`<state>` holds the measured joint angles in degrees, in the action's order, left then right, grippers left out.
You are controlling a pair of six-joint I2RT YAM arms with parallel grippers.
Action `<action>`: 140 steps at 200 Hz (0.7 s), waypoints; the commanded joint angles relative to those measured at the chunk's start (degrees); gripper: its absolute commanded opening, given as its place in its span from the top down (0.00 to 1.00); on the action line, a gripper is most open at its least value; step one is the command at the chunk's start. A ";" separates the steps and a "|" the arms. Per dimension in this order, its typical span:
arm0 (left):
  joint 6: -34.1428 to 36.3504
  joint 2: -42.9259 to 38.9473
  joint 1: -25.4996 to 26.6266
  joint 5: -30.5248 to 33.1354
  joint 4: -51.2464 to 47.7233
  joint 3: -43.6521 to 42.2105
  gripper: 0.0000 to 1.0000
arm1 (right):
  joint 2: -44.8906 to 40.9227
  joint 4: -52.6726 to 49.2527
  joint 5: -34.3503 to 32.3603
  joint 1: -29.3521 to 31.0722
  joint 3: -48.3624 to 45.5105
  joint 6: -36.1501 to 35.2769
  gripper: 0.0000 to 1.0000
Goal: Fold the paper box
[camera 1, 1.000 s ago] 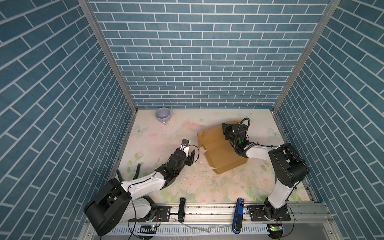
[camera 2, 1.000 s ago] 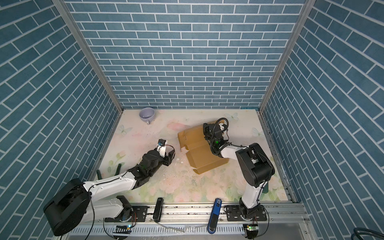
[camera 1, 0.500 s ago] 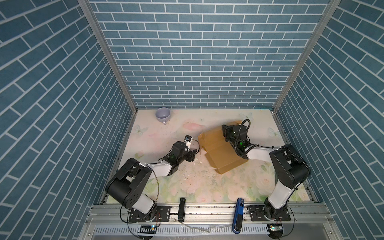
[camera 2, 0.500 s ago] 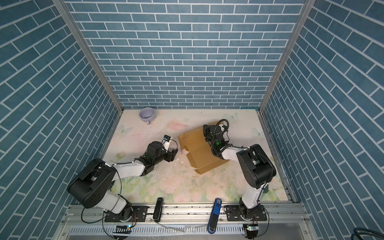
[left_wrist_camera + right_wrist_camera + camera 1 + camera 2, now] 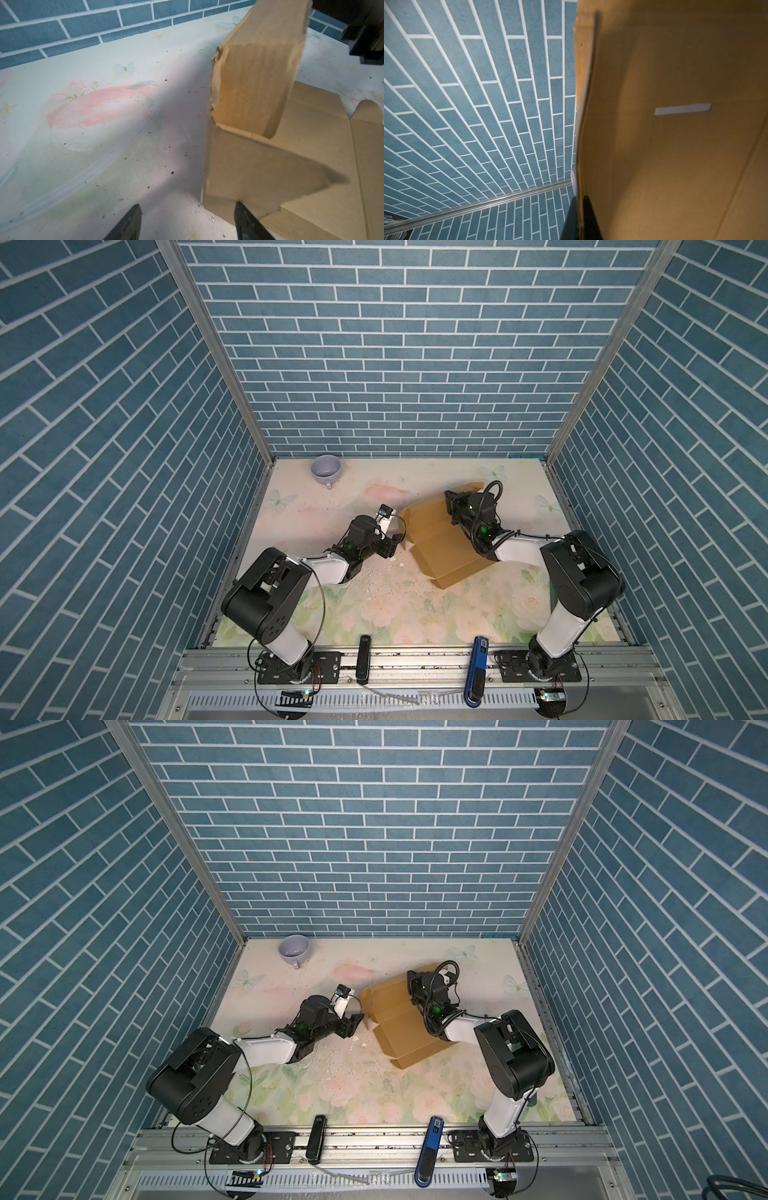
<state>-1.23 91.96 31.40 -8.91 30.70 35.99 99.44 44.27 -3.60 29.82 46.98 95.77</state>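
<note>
The paper box (image 5: pixel 449 547) (image 5: pixel 409 1027) sits right of centre on the desk (image 5: pixel 374 605), only partly folded. Its near half lies flat, creases showing, while the far and left panels are lifted off the surface. From the left wrist view, one flap of the box (image 5: pixel 255 87) stands nearly upright with a rounded corner and a ragged edge, and a lower wall rises in front of it.

The right pincer (image 5: pixel 453 506) (image 5: pixel 579 209) reaches in at the far end, and it is clamped on the thin edge of a raised panel. The right wrist view shows cardboard (image 5: pixel 675 145) pinched between the dark fingers, with a small slot (image 5: pixel 683 109) in the panel beyond.

Over on the left, the left pincer (image 5: pixel 395 541) (image 5: pixel 358 1020) (image 5: pixel 187 207) hangs low beside the box's left edge, jaws apart, bare desk between them. One fingertip (image 5: pixel 241 209) is right at the lower wall; whether it touches, I cannot tell.

White crumbs (image 5: pixel 401 564) dot the floral desk just near of that pincer. A lavender cup (image 5: pixel 326 468) (image 5: pixel 294 949) stands in the far left corner, well apart.
</note>
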 commanded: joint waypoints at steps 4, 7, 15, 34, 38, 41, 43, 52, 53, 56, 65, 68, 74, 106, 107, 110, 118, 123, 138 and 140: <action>0.80 1.00 -0.28 -2.08 0.85 1.39 0.29 | -1.30 0.37 0.35 -0.20 -1.89 2.58 1.00; 0.83 1.00 -0.28 -2.23 0.85 1.37 0.29 | -1.30 0.46 0.36 -0.20 -1.94 2.58 1.00; 0.88 1.11 -0.25 -2.49 0.77 1.60 0.29 | -1.26 0.61 0.41 -0.21 -2.00 2.64 1.00; 1.20 1.26 -0.25 -2.56 0.24 2.10 0.30 | -0.94 1.06 0.35 -0.20 -2.29 2.76 1.00; 1.23 1.29 -0.25 -2.69 0.17 2.18 0.30 | -0.97 1.08 0.40 -0.20 -2.29 2.75 1.00; 1.23 1.28 -0.24 -2.72 0.15 2.18 0.31 | -0.95 1.18 0.35 -0.17 -2.33 2.82 1.00; 1.23 1.33 -0.25 -2.77 0.15 2.23 0.31 | -0.94 1.24 0.41 -0.17 -2.38 2.84 1.00; 1.24 1.46 -0.21 -3.07 0.24 2.48 0.32 | -0.83 1.41 0.32 -0.20 -2.58 2.91 1.00; 1.24 1.51 -0.25 -3.06 0.24 2.49 0.32 | -0.83 1.51 0.29 -0.20 -2.59 2.92 1.00; 1.24 1.55 -0.26 -3.20 0.16 2.61 0.32 | -0.78 1.61 0.27 -0.20 -2.67 3.00 1.00; 1.23 1.85 -0.27 -3.64 0.12 2.95 0.33 | -0.63 1.96 0.28 -0.20 -2.85 3.19 1.00; 1.23 1.90 -0.24 -3.66 0.06 3.09 0.34 | -0.57 2.04 0.32 -0.20 -2.94 3.26 1.00; 1.23 2.16 -0.26 -3.88 -0.02 3.28 0.35 | -0.43 2.24 0.30 -0.20 -3.08 3.35 1.00; 1.11 3.35 -0.23 -4.87 -0.20 3.74 0.37 | -0.17 2.48 0.21 -0.20 -3.48 3.64 1.00; 1.13 3.33 -0.26 -4.88 -0.20 3.74 0.37 | -0.19 2.48 0.19 -0.20 -3.48 3.68 1.00; 0.99 3.46 -0.23 -4.91 -0.18 3.77 0.38 | -0.16 2.49 0.23 -0.20 -3.48 3.72 1.00; 0.97 3.63 -0.19 -5.11 -0.20 4.42 0.38 | 0.01 2.67 0.18 -0.20 -3.48 3.81 1.00; 0.97 3.73 -0.12 -5.24 -0.20 5.17 0.38 | 0.18 2.78 0.26 -0.20 -3.48 3.81 1.00; 0.88 4.14 -0.14 -5.64 -0.20 5.41 0.40 | 0.39 2.83 0.28 -0.20 -3.48 3.90 1.00; 0.88 4.13 -0.16 -5.65 -0.24 5.47 0.40 | 0.45 2.84 0.26 -0.20 -3.48 3.90 1.00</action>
<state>-0.58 95.42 31.40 -13.21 30.35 39.66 99.44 47.62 -3.62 29.82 45.10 96.27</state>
